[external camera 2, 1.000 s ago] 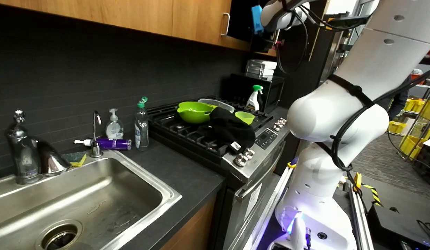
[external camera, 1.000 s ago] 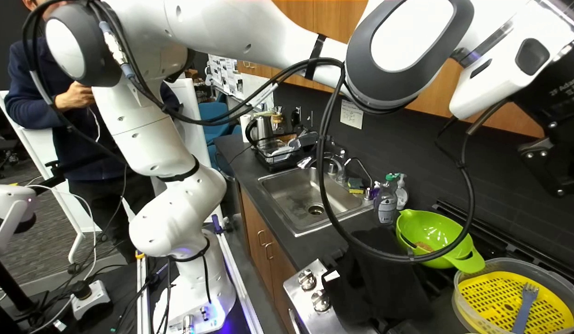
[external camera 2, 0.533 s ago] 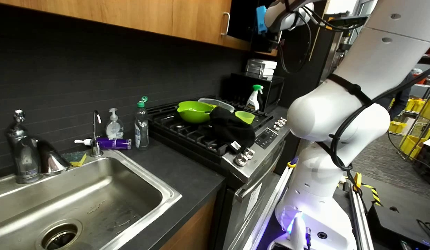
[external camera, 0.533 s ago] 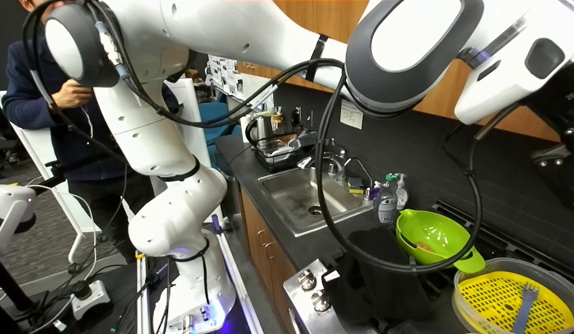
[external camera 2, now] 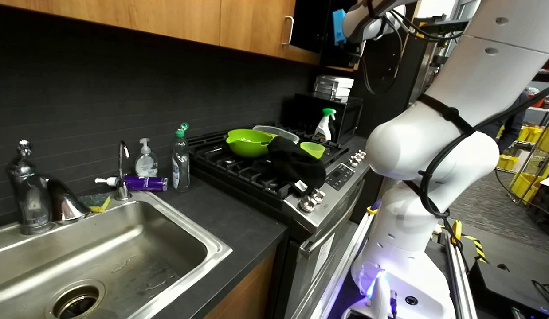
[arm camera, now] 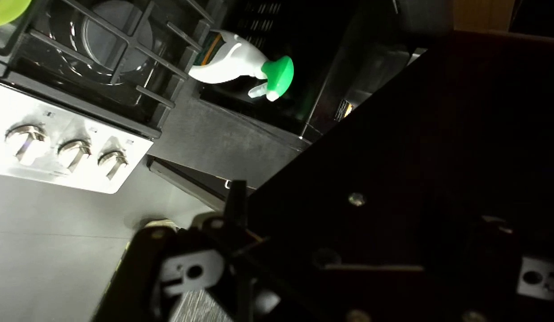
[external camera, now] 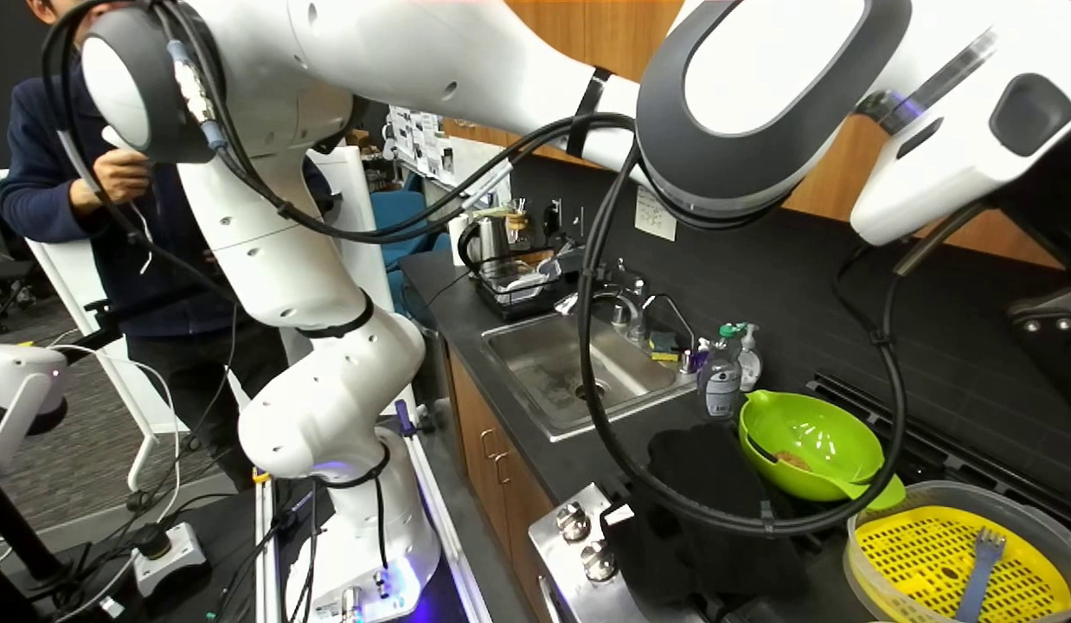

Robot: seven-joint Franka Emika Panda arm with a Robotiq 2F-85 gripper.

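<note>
Spray bottle (arm camera: 234, 62) stands at eleven o'clock in the wrist view, apart from the gripper (arm camera: 366, 210); that is spread, but in the darkness there, I cannot tell whether it is clasping anything. Probably smooth, stiff plastic, heavier if full, it should handle best around the body below the green head (arm camera: 280, 75). At four o'clock in an exterior view, the green bowl (external camera: 808, 424) holds something brown (external camera: 792, 460); the clear tub (external camera: 1033, 519) beside it holds a yellow perforated insert (external camera: 907, 554) and blue fork (external camera: 978, 581).

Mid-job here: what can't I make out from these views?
Fingers: partly lost in darkness, wrist view; partly cut off by the right edge in an exterior view.
Stovetop under the cloth: hidden by it in both exterior views.
Note: writing too small in an exterior view.
</note>
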